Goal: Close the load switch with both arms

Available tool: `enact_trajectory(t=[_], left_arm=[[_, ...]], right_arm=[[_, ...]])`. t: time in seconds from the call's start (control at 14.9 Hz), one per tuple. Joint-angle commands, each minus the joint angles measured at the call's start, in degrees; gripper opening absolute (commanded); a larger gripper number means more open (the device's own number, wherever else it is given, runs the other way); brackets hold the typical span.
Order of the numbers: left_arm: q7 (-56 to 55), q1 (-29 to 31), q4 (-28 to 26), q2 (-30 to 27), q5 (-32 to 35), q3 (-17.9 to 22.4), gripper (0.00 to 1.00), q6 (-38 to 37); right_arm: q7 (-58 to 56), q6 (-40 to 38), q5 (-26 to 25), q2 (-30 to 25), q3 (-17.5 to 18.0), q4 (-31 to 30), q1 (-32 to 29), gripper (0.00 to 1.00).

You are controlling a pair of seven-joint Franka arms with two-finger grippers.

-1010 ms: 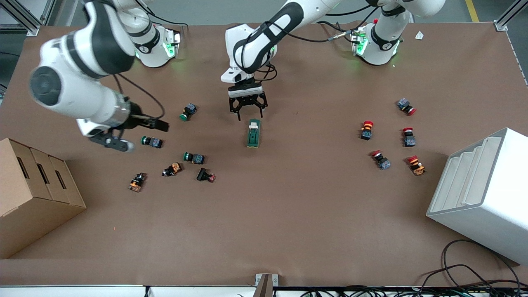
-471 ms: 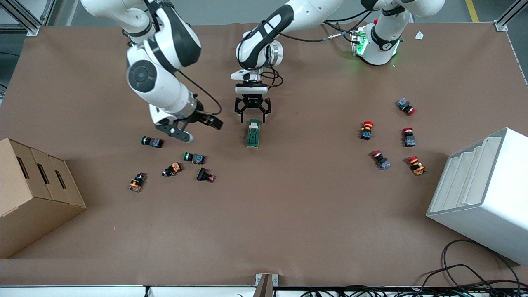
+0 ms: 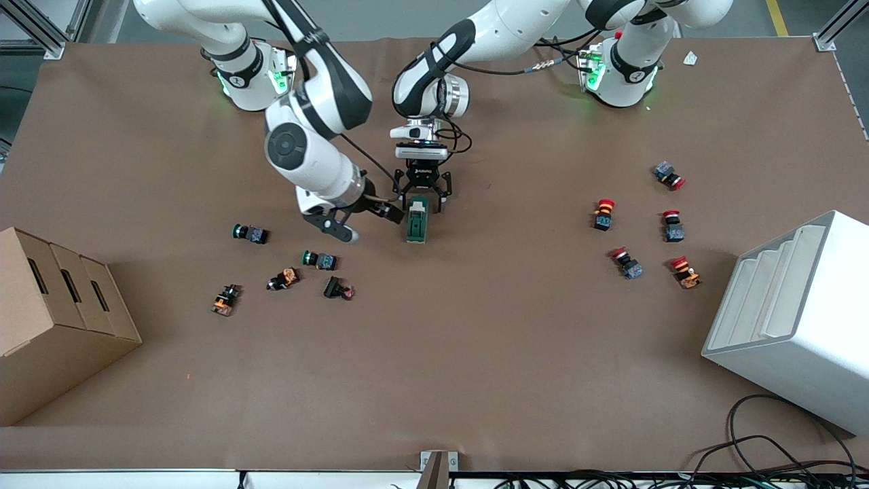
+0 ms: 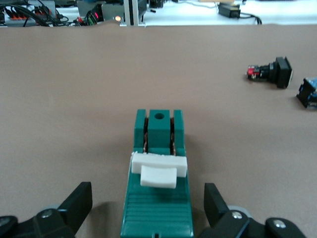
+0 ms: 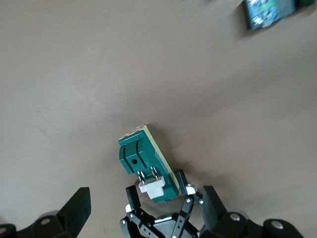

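The load switch (image 3: 417,220), a dark green block with a white lever at the end farther from the front camera, lies flat at mid-table. My left gripper (image 3: 424,195) is open and low over the lever end. In the left wrist view its fingers (image 4: 79,202) stand on either side of the switch (image 4: 157,208), clear of it, with the white lever (image 4: 158,171) just ahead. My right gripper (image 3: 365,220) is open and empty beside the switch, toward the right arm's end. The right wrist view shows the switch (image 5: 146,163) and the left gripper's fingers (image 5: 132,201) around its lever end.
Green and orange push buttons (image 3: 250,233) (image 3: 319,259) (image 3: 284,278) lie near the right gripper. Red-capped buttons (image 3: 603,213) lie toward the left arm's end. A cardboard box (image 3: 54,319) and a white stepped rack (image 3: 794,319) stand at the table's ends.
The right arm swung in from the right arm's end of the table to beside the switch. The left gripper moved down over the switch's lever end, still open.
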Motion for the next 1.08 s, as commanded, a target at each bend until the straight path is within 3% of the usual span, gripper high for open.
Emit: enact_trajectory(t=[0.0, 0.4, 1.01], left_arm=[[-4.9, -2.4, 0.5, 1.4, 3.2, 0.6, 1.0, -1.9], [-5.1, -4.1, 0.7, 3.9, 3.3, 0.6, 1.0, -6.4], [-4.8, -4.4, 0.9, 4.6, 3.4, 0.7, 1.0, -6.5]], right_arm=[[0.4, 3.9, 1.6, 3.2, -0.4, -0.2, 2.9, 1.0], [0.5, 10.6, 6.4, 6.7, -0.4, -0.3, 7.2, 1.0], [0.7, 16.8, 10.8, 9.8, -0.4, -0.5, 10.2, 1.0]])
